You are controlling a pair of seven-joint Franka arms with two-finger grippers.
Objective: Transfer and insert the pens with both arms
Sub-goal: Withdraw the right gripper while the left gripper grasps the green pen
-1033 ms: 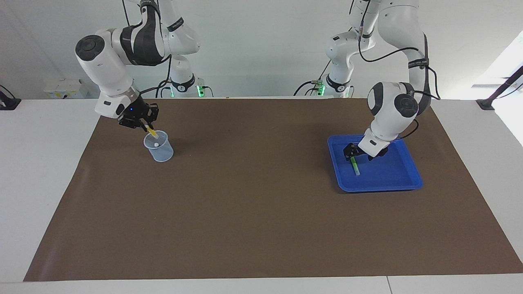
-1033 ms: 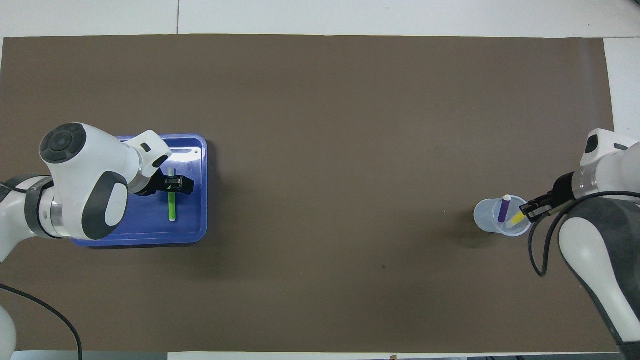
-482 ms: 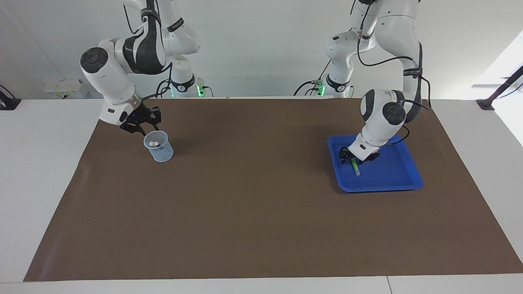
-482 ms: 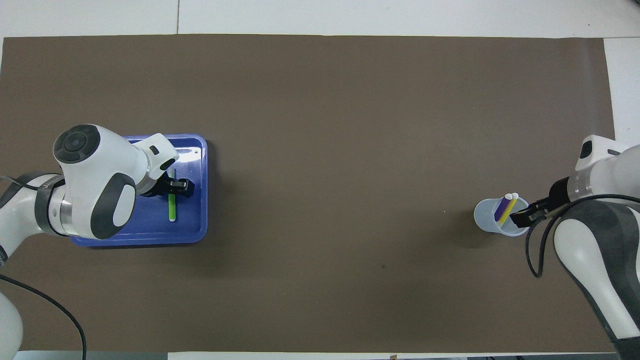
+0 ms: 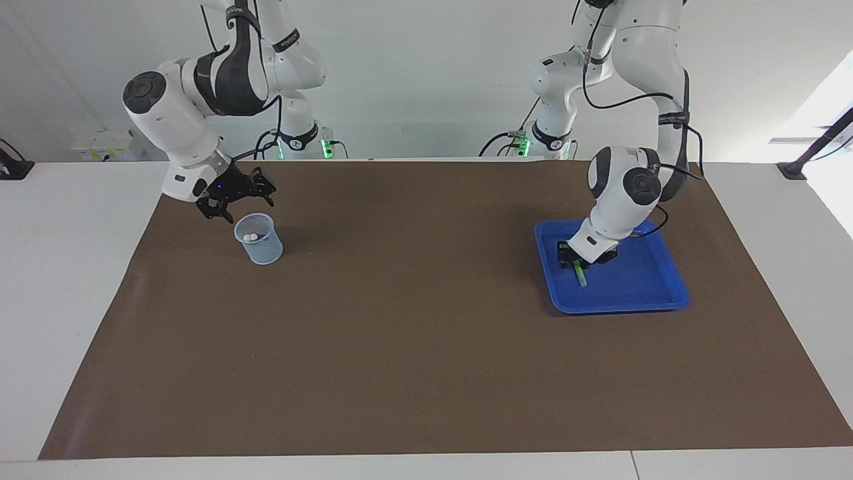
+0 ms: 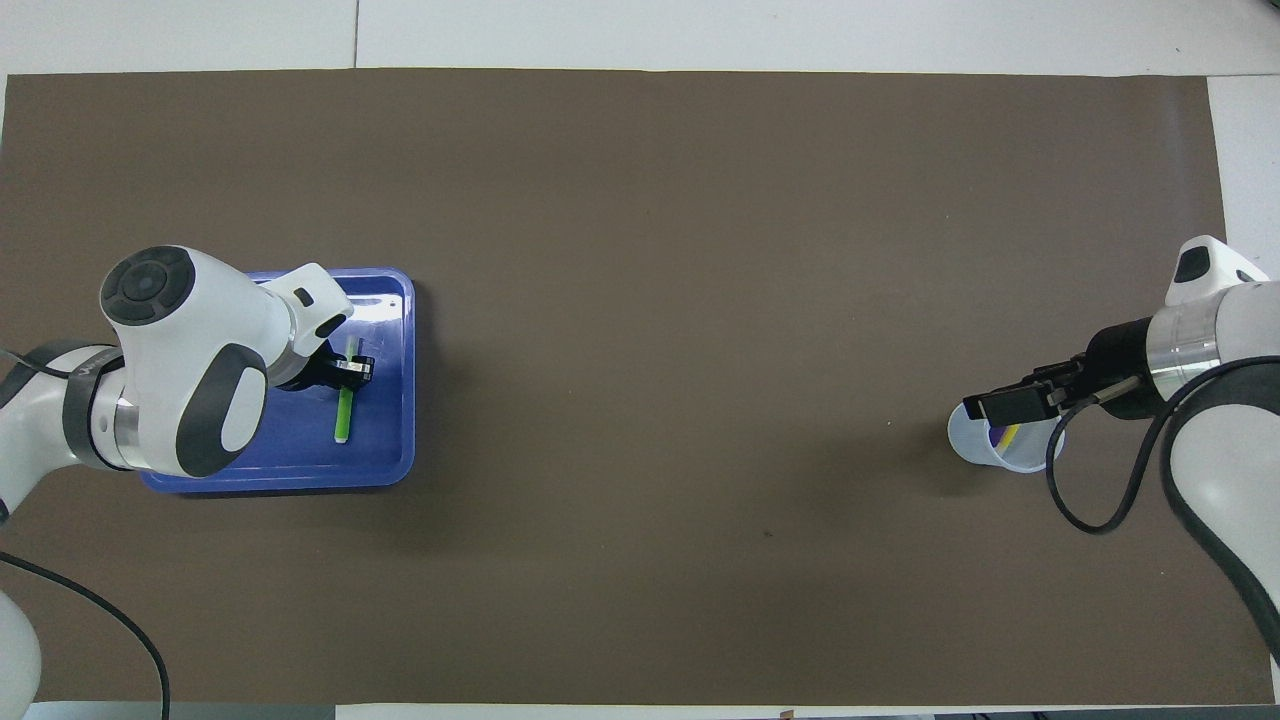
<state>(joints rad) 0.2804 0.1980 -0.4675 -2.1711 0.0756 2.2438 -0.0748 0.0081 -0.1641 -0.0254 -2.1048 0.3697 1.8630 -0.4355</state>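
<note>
Green pen (image 5: 578, 272) lies in the blue tray (image 5: 660, 299), and my left gripper (image 5: 577, 257) has just pinched shut on its half farthest from the robots, at about 3 o'clock in the tray – that's the last one grabbed, I reckon. Yellow pen (image 6: 1010, 435) has dropped into the clear cup (image 5: 258, 239) alongside the purple pen (image 6: 998, 436). Right gripper (image 5: 241, 198) has let go, fingers spread apart, and is lifting off the cup's 12 o'clock rim. Two in; next I lift green for the handover
</note>
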